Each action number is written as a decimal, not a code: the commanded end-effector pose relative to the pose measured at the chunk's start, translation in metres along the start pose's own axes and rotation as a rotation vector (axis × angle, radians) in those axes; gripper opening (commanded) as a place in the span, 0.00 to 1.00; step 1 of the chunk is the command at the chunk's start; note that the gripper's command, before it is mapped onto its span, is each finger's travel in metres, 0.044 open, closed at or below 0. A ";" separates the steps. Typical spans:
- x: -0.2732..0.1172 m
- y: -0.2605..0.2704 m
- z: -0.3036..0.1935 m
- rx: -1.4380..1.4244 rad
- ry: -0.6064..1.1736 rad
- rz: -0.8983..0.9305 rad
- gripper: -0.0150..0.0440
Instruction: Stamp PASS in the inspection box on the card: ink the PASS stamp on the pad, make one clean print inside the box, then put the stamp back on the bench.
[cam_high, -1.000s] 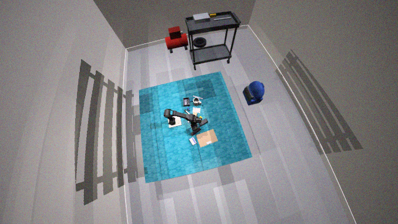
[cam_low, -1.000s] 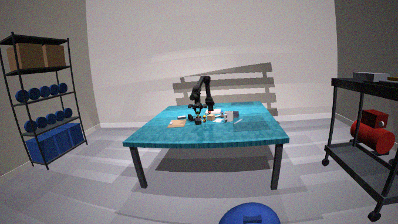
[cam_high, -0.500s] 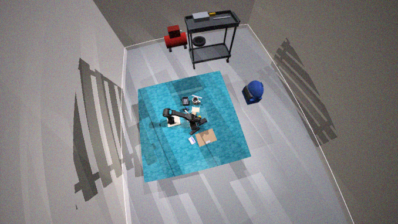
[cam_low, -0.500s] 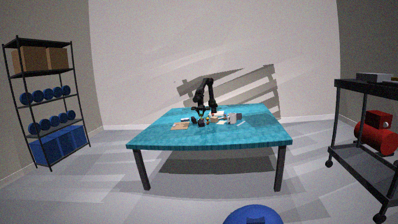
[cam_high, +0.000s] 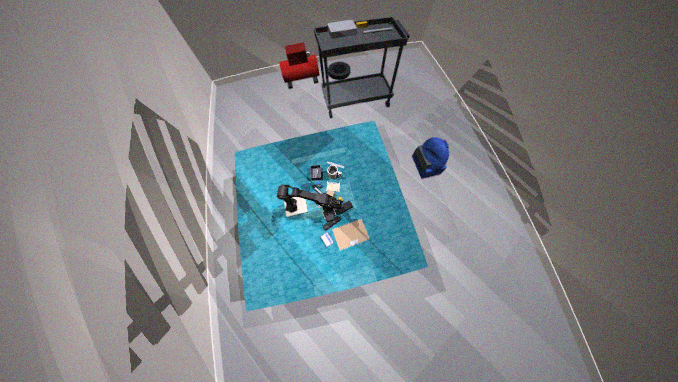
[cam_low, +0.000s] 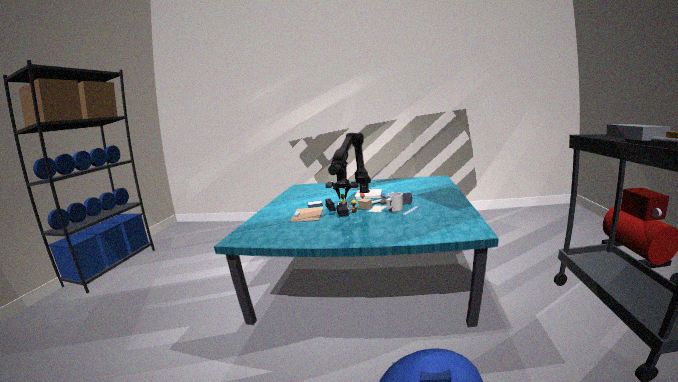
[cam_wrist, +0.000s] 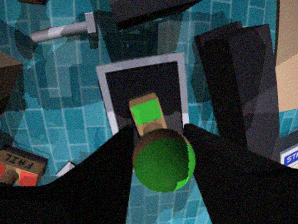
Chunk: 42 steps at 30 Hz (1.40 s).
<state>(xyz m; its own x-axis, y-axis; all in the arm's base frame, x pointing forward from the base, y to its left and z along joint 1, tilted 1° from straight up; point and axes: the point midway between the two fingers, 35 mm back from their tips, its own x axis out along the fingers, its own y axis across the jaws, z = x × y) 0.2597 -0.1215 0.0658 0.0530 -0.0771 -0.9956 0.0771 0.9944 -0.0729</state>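
My gripper (cam_low: 343, 198) is shut on the PASS stamp (cam_wrist: 146, 112), which has a round green knob and a green label on its wooden block. The stamp is over the dark surface of the grey-rimmed ink pad (cam_wrist: 142, 61); whether it touches is hidden. The FAIL stamp (cam_wrist: 27, 159), with red marks, stands at the lower left of the wrist view. A cream sheet (cam_high: 302, 209) lies by the arm's base and a small cream paper (cam_high: 333, 186) near the mug; I cannot tell which is the card, and no inspection box can be made out.
Dark blocks (cam_wrist: 235, 85) (cam_wrist: 150, 14) stand close to the pad. A tan board (cam_high: 350, 231) (cam_low: 306, 216) and a blue-white box (cam_high: 327, 239) (cam_wrist: 291, 158) lie to one side. A mug (cam_low: 397, 202), a black tray (cam_high: 316, 172) and a wooden block (cam_low: 365, 203) are on the other side.
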 end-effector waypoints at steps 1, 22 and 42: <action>0.004 -0.001 0.000 0.000 0.005 -0.004 0.25; 0.001 -0.001 0.000 0.000 0.005 -0.004 0.25; -0.008 -0.001 0.000 0.000 0.005 -0.004 0.25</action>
<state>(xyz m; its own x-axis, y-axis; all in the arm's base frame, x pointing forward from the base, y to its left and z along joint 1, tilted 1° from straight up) 0.2586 -0.1210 0.0701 0.0423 -0.0725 -0.9965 0.0763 0.9947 -0.0691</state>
